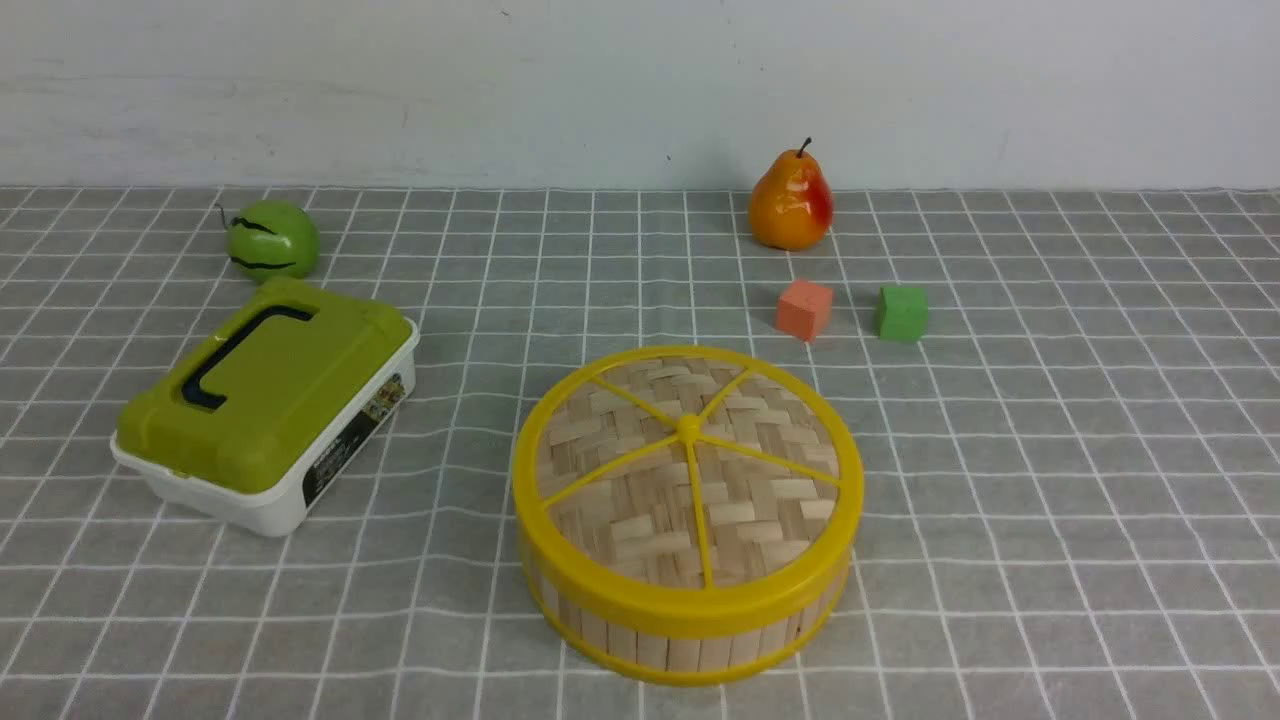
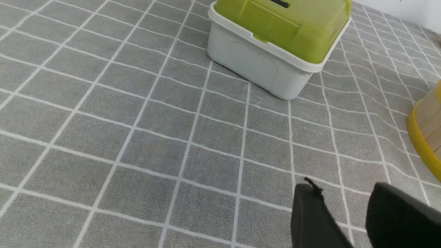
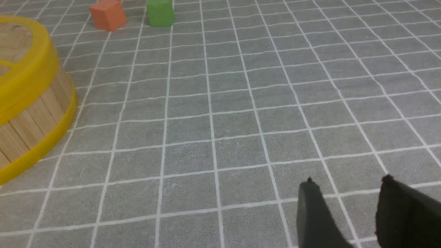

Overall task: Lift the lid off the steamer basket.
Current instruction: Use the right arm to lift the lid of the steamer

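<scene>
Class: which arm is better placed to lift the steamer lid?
Right, probably: the lid sits slightly right of centre, and the open right hand sees more of it than the left hand.

Front cam sits raised on the robot's side, angled forward and down across the gridded cloth (image 1: 1000, 500) to the back wall (image 1: 600, 80). The steamer basket (image 1: 690, 640) lands lower middle of its frame. Left wrist cam hangs low and close over the cloth, facing the white box (image 2: 251, 65), and only clips the basket's edge. Right wrist cam is just as low, looking past the basket's other side toward the orange cube (image 3: 107, 14) and green cube (image 3: 159, 12). All three views share the basket.
</scene>
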